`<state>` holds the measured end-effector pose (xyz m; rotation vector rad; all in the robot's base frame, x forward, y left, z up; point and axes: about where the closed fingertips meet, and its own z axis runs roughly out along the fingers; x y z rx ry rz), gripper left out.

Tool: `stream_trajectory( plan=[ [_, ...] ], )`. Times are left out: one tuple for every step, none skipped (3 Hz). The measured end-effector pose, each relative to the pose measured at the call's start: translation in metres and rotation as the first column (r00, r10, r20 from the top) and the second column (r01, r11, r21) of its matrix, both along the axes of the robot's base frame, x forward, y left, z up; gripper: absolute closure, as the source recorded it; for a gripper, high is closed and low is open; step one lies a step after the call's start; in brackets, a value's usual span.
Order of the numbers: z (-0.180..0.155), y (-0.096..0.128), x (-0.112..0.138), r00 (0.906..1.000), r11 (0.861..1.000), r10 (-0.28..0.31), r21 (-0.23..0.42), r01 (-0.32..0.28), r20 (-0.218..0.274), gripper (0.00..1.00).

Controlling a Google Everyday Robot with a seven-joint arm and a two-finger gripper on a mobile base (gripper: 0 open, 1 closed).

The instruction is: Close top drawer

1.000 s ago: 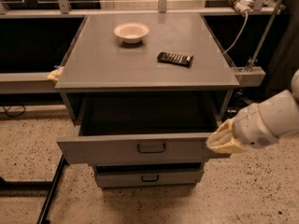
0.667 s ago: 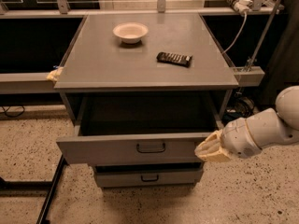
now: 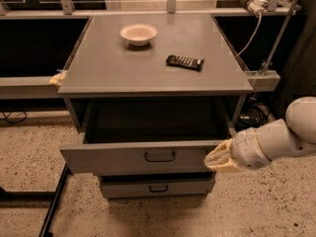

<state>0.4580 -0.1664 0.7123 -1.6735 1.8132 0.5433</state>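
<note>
The top drawer of the grey cabinet stands pulled far out, its inside dark and empty. Its flat grey front has a small dark bar handle at the centre. My gripper comes in from the right on a white arm and sits at the right end of the drawer front, at or just in front of the panel. A lower drawer shows slightly out beneath it.
On the cabinet top lie a white bowl and a dark flat bar-shaped object. Dark shelving flanks the cabinet on both sides. A black floor rail runs at the lower left. Cables hang at the right.
My gripper has moved left and a little down, from beside the drawer's right edge to the right end of its front panel. The drawer has not visibly moved.
</note>
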Motion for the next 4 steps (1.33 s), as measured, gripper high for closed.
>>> stream_trajectory(
  plan=[
    [-0.011,0.004,0.015,0.9945,0.999,0.032,-0.029,-0.03,0.1,1.0],
    [-0.017,0.008,0.029,0.9794,0.997,0.054,-0.057,-0.044,0.195,1.0],
    [-0.023,0.008,0.042,0.962,0.995,0.056,-0.09,-0.033,0.267,1.0],
    [-0.03,0.006,0.055,0.9475,0.993,0.041,-0.12,-0.003,0.317,1.0]
  ],
)
